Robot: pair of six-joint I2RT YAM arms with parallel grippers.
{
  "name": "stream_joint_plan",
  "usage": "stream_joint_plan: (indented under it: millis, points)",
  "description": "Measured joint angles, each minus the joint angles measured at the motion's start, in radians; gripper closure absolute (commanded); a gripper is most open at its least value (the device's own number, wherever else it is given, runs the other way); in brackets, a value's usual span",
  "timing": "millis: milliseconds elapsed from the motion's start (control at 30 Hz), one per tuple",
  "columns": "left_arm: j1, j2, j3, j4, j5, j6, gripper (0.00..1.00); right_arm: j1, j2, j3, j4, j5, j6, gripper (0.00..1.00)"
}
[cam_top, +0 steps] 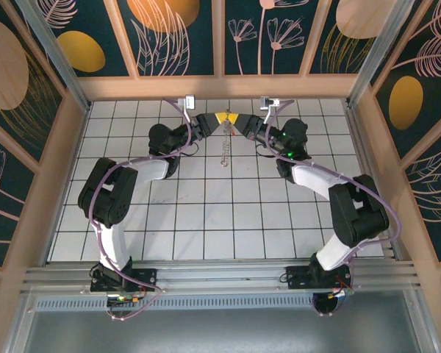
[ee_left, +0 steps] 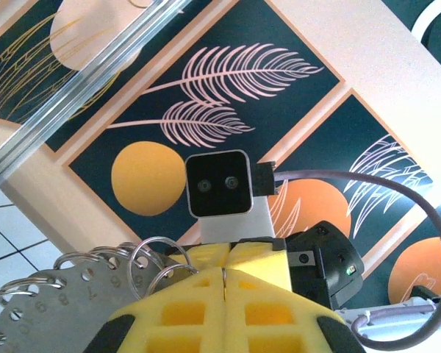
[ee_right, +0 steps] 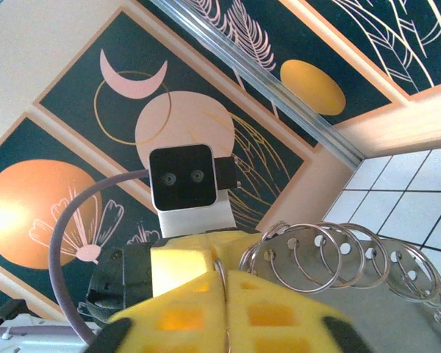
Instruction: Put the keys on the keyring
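My left gripper [cam_top: 217, 119] and right gripper [cam_top: 235, 120] meet tip to tip above the far middle of the tiled table [cam_top: 206, 220]. Both are shut on one thin wire loop of the keyring [ee_right: 220, 267], which shows in the seam between the yellow pads [ee_left: 195, 294] in the left wrist view as well. Below the grippers the rest of the keyring [cam_top: 224, 151] hangs as a stiff flat plate, seen nearly edge-on from above. Several silver split rings [ee_right: 309, 254] thread a flat metal plate [ee_right: 397, 301] with numbered holes [ee_left: 66, 309]. The keys are out of view.
Wooden frame walls with dark leaf-patterned panels [cam_top: 180, 37] close in the table at the back and both sides. An aluminium rail [cam_top: 220, 276] runs along the near edge by the arm bases. White tiles lie open in front of the grippers.
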Motion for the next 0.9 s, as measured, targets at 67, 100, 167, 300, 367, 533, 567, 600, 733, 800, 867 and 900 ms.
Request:
stream_joint_plan:
  millis: [67,100,167,300,367,533,567,600,733,800,867,900]
  points:
    - [0.0,0.0,0.0,0.0,-0.001,0.0,1.0,0.0,0.002,0.002,0.002,-0.001,-0.001,1.0]
    - [0.0,0.0,0.0,0.001,-0.002,-0.001,1.0,0.0,0.002,0.003,0.001,-0.001,-0.005,1.0]
    - [0.001,0.0,0.0,0.0,-0.003,0.0,0.99,-0.002,0.002,0.008,-0.01,-0.004,-0.016,1.0]
    - [0.004,-0.015,-0.001,-0.045,-0.002,0.031,0.78,-0.014,-0.001,0.048,-0.107,-0.042,-0.094,1.0]
    - [0.013,-0.047,-0.007,-0.096,0.003,0.072,0.71,-0.019,-0.007,0.098,-0.221,-0.064,-0.177,1.0]
    - [0.037,-0.174,-0.012,-0.296,0.016,0.255,0.64,-0.028,-0.05,0.221,-0.509,-0.105,-0.415,1.0]
    - [0.041,-0.202,-0.011,-0.339,0.019,0.299,0.64,-0.033,-0.058,0.244,-0.559,-0.107,-0.463,1.0]
    - [0.043,-0.227,-0.009,-0.377,0.021,0.34,0.63,-0.037,-0.065,0.26,-0.597,-0.11,-0.5,1.0]
    - [0.045,-0.283,0.01,-0.519,0.027,0.488,0.61,-0.062,-0.076,0.31,-0.742,-0.125,-0.644,1.0]
    - [0.045,-0.285,0.021,-0.575,0.038,0.539,0.61,-0.069,-0.076,0.318,-0.803,-0.131,-0.702,1.0]
    - [0.045,-0.284,0.027,-0.641,0.057,0.589,0.6,-0.074,-0.076,0.322,-0.867,-0.138,-0.761,1.0]
    - [0.045,-0.283,0.03,-0.666,0.069,0.608,0.6,-0.074,-0.076,0.323,-0.889,-0.144,-0.781,1.0]
